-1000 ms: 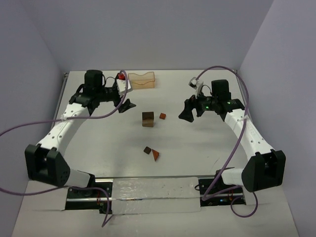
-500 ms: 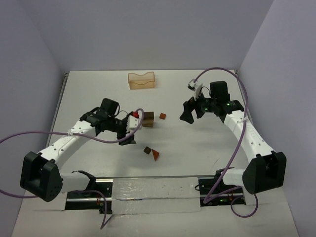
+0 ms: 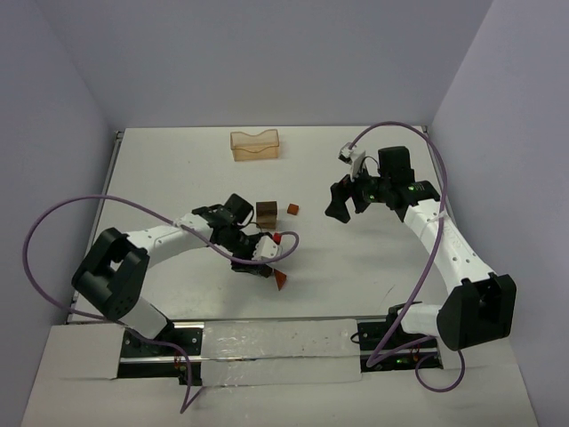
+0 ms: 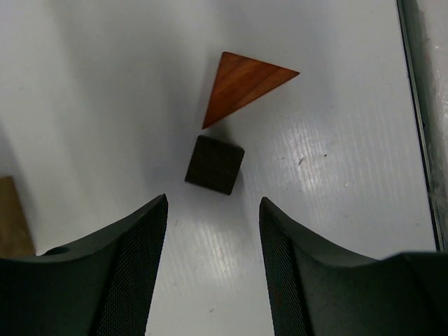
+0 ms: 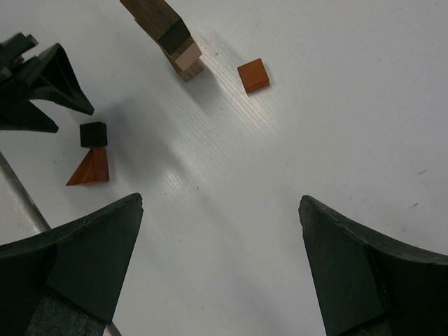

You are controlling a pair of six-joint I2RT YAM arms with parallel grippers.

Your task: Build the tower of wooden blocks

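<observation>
Wood: one dark cube (image 4: 215,164), one reddish wedge (image 4: 241,85); left pincer (image 4: 213,203), right pincer (image 5: 220,201) released.

Seen from above, the left hand (image 3: 256,261) hides most of the dark cube (image 4: 215,164), its own wrist view cuts a tan block (image 4: 8,217) at the left edge, and the right wrist view crops the block stack (image 5: 164,31) at the top.

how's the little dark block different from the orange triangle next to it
The dark block is a near-black cube; the triangle is a reddish-orange wedge. The dark block sits nearer the left hand, the triangle just beyond it. Both are small wood pieces lying loose on the white table.
</observation>
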